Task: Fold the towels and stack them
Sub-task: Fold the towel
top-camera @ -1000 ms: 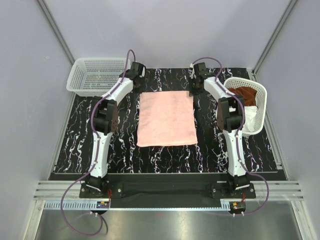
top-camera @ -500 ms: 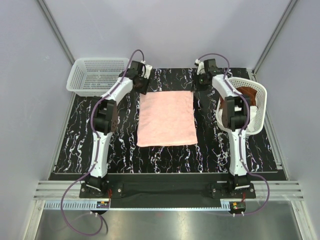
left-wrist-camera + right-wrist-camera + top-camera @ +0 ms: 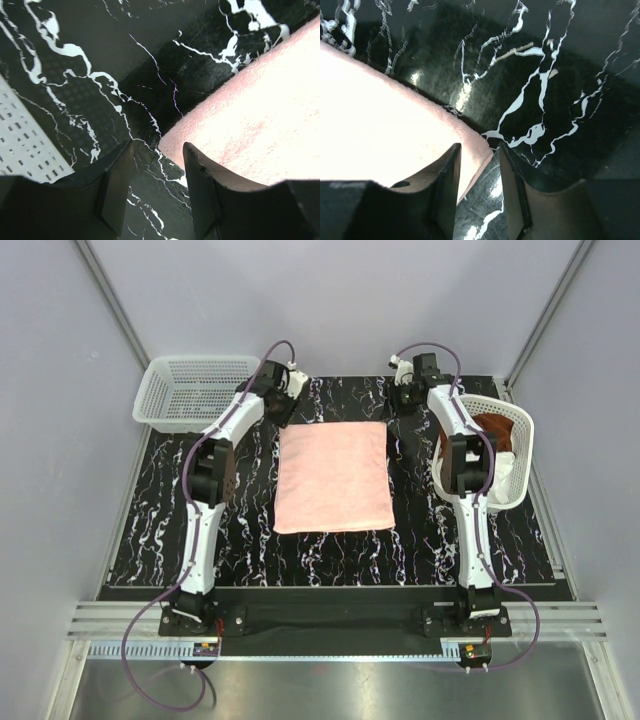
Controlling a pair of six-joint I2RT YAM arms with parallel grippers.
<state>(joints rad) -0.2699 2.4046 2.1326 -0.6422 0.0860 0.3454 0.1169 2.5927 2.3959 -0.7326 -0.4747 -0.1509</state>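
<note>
Jaws half-open and empty, left gripper point(image 3: 157, 150) and right gripper point(image 3: 479, 150) each frame a far corner of the pink towel point(image 3: 333, 478), which lies lengthwise toward the near edge of the worktop point(image 3: 425, 540).

Towels: three were counted.
- one pale pink towel point(image 3: 333, 478)
- one rust-brown towel point(image 3: 497, 427)
- one white towel point(image 3: 508, 473), of which only a small part showed

Baskets, white plastic mesh: two were counted.
- one left basket point(image 3: 190, 390)
- one right basket point(image 3: 522, 445)

Arms: two were counted.
- one left arm point(image 3: 205, 478)
- one right arm point(image 3: 466, 472)

Grippers: two were counted, one per arm.
- one left gripper point(image 3: 157, 150)
- one right gripper point(image 3: 479, 150)

Each carried two dark fingers point(image 3: 197, 185), so there were four fingers in all.

Worktop, black with white veining: one was counted point(image 3: 160, 515).
</note>
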